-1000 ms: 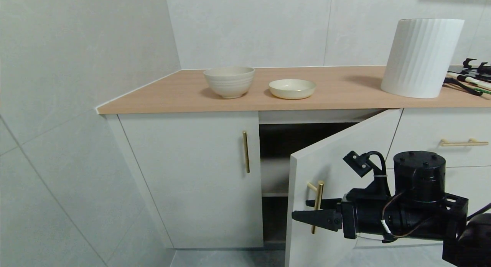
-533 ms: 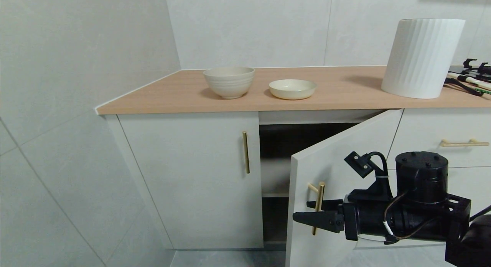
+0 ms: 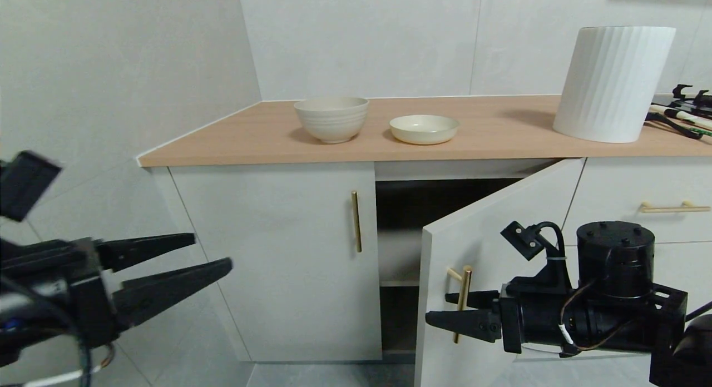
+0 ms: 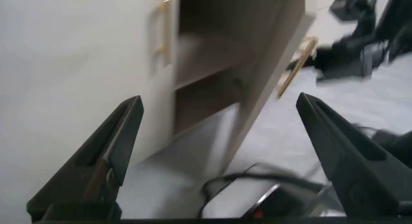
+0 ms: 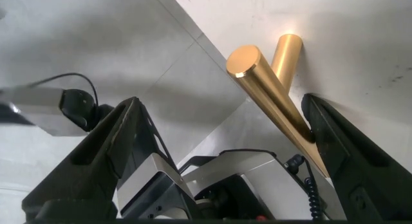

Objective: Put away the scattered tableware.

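Straddling the brass handle [image 3: 460,301] of the cabinet door [image 3: 489,226] with my right gripper [image 3: 439,307]: fingers apart on either side of the bar, not clamped. Door stands partway open. Left gripper [image 3: 211,251] is off to the left, fingers spread, holding nothing. Past the door, the inner shelf [image 3: 397,259] is exposed. Farther back on the countertop [image 3: 500,125], ribbed bowl [image 3: 332,118] and shallow dish [image 3: 424,128] sit side by side, apart. My read: access sorted, both pieces left to stow.

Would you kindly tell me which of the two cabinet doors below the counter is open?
The right door, standing angled outward with the right gripper at its gold handle; the left door sits flush and shut.
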